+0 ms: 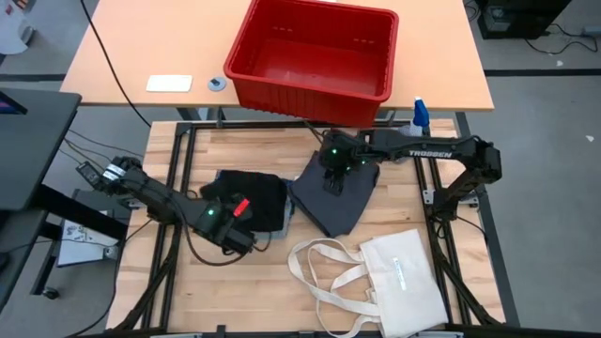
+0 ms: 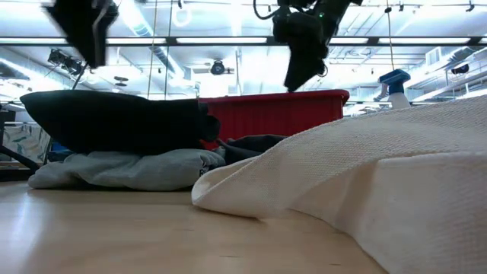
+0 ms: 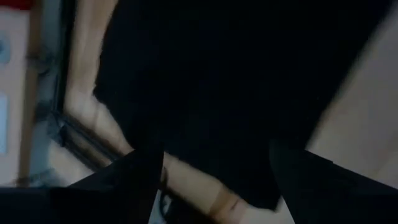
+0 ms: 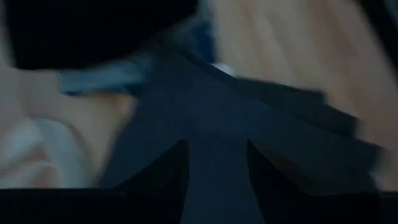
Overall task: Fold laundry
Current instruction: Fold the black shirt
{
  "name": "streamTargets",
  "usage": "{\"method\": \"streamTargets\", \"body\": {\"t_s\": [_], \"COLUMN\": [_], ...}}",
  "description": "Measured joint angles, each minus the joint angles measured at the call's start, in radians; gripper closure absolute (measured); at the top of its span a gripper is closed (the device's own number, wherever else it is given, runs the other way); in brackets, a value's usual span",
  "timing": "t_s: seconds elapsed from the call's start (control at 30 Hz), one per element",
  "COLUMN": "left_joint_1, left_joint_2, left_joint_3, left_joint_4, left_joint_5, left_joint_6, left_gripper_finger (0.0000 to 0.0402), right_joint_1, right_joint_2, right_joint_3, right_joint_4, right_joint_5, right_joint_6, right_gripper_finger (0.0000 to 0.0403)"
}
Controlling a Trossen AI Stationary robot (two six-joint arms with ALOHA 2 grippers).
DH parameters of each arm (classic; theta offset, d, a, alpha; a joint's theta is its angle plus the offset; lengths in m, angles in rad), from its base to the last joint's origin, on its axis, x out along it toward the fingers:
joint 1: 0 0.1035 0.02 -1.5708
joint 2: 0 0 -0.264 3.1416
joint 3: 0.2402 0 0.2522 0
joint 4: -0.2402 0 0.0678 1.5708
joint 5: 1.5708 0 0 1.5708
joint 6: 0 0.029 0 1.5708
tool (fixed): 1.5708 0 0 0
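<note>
A folded black piece (image 1: 255,195) lies on a light blue-grey piece (image 2: 129,169) at the table's middle left. My left gripper (image 1: 237,223) hangs open above the black piece's (image 3: 236,74) near left part, its fingers apart and clear of the cloth. To the right of that stack, a dark grey piece (image 1: 340,205) lies flat on the wood. Above its far part my right gripper (image 1: 331,180) stands with a gap between its fingers. Through that gap the right wrist view shows the grey cloth (image 4: 249,118) below. In the low view nothing hangs from the right gripper (image 2: 293,80).
A cream tote bag (image 1: 399,277) with long handles lies at the near right and fills the low view's front. A red bin (image 1: 315,56) stands beyond the table's far edge, and a spray bottle stands on the table's far right corner. Bare wood (image 1: 235,291) shows at the near left.
</note>
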Motion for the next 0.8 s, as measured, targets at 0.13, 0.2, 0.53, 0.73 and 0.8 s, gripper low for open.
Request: {"method": "streamTargets", "body": {"t_s": [0.13, 0.2, 0.53, 0.73, 0.8], "left_joint_1": [-0.007, -0.002, 0.017, 0.159, 0.237], "left_joint_2": [-0.044, -0.078, -0.369, -0.523, -0.544], "left_joint_3": [-0.068, -0.123, -0.299, -0.306, -0.306], "left_joint_4": [0.044, 0.096, 0.089, 0.106, 0.115], "left_joint_5": [-0.051, -0.036, -0.088, 0.009, 0.022], "left_joint_6": [-0.056, -0.026, -0.274, 0.010, 0.120], "left_gripper_finger": [0.0108, 0.0108, 0.0112, 0.0130, 0.0136], "right_joint_1": [0.047, 0.064, 0.043, 0.040, 0.030], "right_joint_2": [0.000, 0.001, 0.124, 0.289, 0.335], "right_joint_3": [-0.103, -0.170, -0.152, 0.131, 0.232], "right_joint_4": [0.282, 0.470, 0.783, 0.547, 0.451], "right_joint_5": [-0.090, -0.104, -0.164, -0.167, -0.169], "right_joint_6": [0.013, 0.050, 0.186, 0.135, 0.129], "right_gripper_finger": [0.0234, 0.0234, 0.0234, 0.0227, 0.0220]}}
